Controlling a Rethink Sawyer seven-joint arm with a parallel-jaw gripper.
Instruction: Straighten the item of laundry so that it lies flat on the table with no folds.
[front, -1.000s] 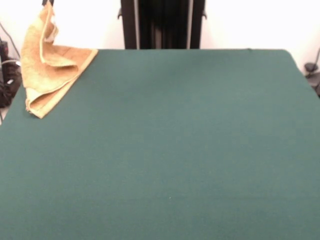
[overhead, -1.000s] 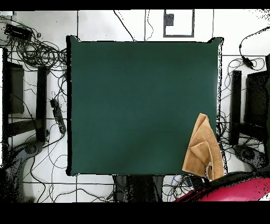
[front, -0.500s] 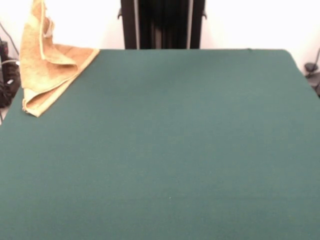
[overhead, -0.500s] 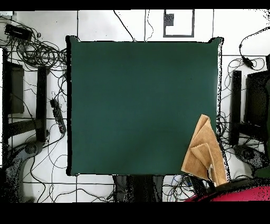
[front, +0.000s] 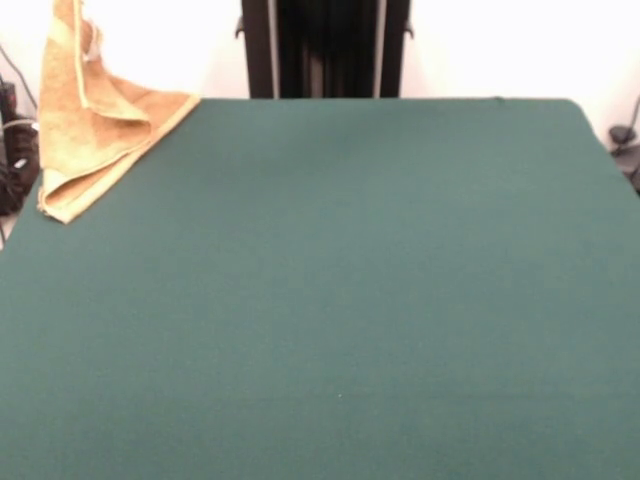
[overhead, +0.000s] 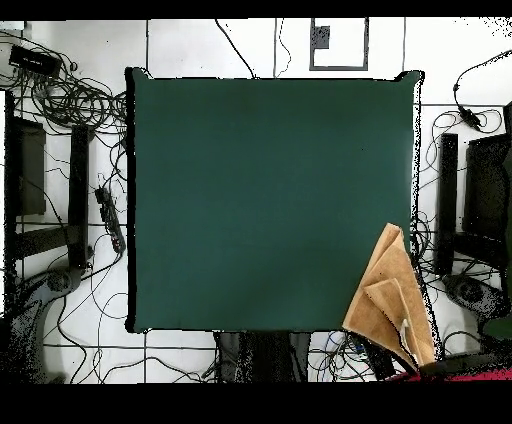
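The item of laundry, an orange-tan towel, sits folded over itself at the far left corner of the green table. One end is lifted and runs off the top edge of the front view. Its lower part rests on the table near the left edge. In the overhead view the towel lies across the lower right corner of the table, stretched toward a thin sliver of the red arm at the picture's edge. A small white label shows near the lifted end. The gripper itself shows in neither view.
Cables and dark stands lie on the floor around the table. A black pedestal column rises behind the far edge.
The towel's lifted end has risen out of the front view, and its lower fold has slid toward the table's corner. The red arm has drawn back almost out of the overhead view.
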